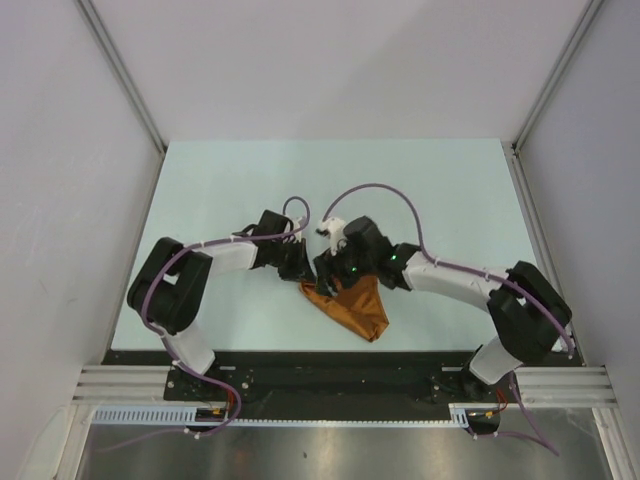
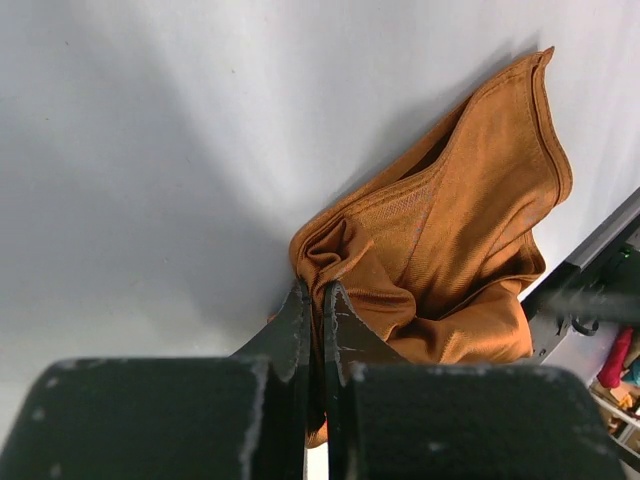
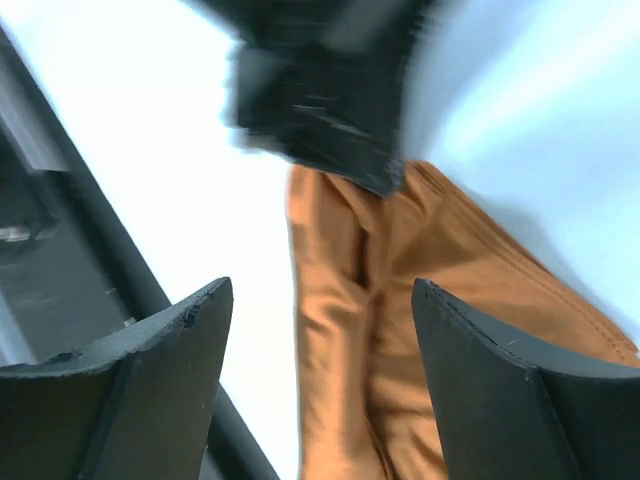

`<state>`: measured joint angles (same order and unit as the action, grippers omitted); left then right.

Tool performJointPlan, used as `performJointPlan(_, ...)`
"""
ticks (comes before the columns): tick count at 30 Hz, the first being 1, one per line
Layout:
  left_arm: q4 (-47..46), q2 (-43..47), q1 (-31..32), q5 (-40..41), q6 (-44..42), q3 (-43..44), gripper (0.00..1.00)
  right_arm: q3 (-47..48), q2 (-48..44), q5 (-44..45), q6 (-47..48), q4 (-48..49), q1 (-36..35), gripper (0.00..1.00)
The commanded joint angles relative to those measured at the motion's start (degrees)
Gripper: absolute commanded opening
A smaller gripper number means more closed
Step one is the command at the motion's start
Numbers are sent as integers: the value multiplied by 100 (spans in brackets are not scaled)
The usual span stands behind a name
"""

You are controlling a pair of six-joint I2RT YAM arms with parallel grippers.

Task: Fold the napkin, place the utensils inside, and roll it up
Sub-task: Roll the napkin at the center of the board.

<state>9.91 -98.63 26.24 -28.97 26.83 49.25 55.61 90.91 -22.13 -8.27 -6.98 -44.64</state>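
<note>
The rust-orange napkin (image 1: 355,308) lies bunched near the table's front edge, between the two arms. My left gripper (image 1: 300,272) is shut on a gathered corner of the napkin (image 2: 440,260), its tips pinching the fabric in the left wrist view (image 2: 318,292). My right gripper (image 1: 328,275) is open, hovering just above the napkin (image 3: 380,330), with the cloth showing between its spread fingers (image 3: 195,330). The left gripper appears as a blurred black shape (image 3: 320,100) at the cloth's far end. The gold spoon is not in view.
The pale table (image 1: 250,190) is bounded by grey walls at left, right and back. A black rail (image 1: 330,360) runs along the front edge, close to the napkin. Purple cables (image 1: 390,195) arc over both arms.
</note>
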Motion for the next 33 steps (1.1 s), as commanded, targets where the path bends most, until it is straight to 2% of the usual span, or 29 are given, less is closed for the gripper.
performJointPlan(1,520,-174,22,67,-275,154,0,-191,-408,3063,616,-50,-1238,78)
performJointPlan(2,573,-183,22,67,-283,163,0,-261,-425,3535,634,21,-1370,78)
performJointPlan(5,626,-253,22,85,-336,216,0,-516,-469,4074,809,337,-1854,78)
performJointPlan(13,661,-245,22,111,-336,269,0,-780,-92,4446,1258,733,-2637,73)
performJointPlan(23,731,-244,13,146,-354,330,0,-842,392,4147,1179,865,-2400,63)
performJointPlan(28,775,-253,13,155,-380,339,0,-859,532,3857,1188,804,-2155,52)
performJointPlan(33,784,-218,4,137,-380,374,0,-850,656,3137,1196,716,-1926,43)
